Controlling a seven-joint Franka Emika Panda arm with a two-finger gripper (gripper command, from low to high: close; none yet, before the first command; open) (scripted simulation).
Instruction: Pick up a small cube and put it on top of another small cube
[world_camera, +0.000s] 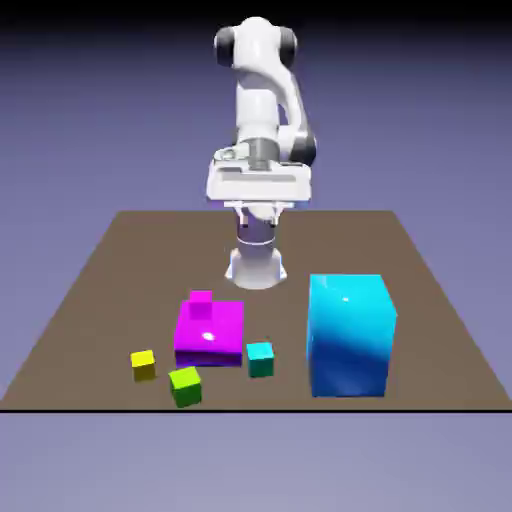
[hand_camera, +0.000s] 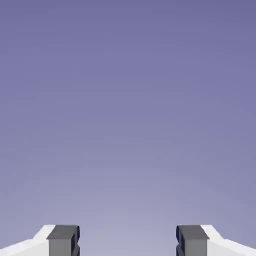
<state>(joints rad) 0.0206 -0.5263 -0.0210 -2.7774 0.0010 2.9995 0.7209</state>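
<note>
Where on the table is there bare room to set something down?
Bare: the brown table's far half, both sides of the white robot base; also the strip right of the tall blue block in the exterior view. Crowded: around the flat magenta block, among small cubes.
</note>
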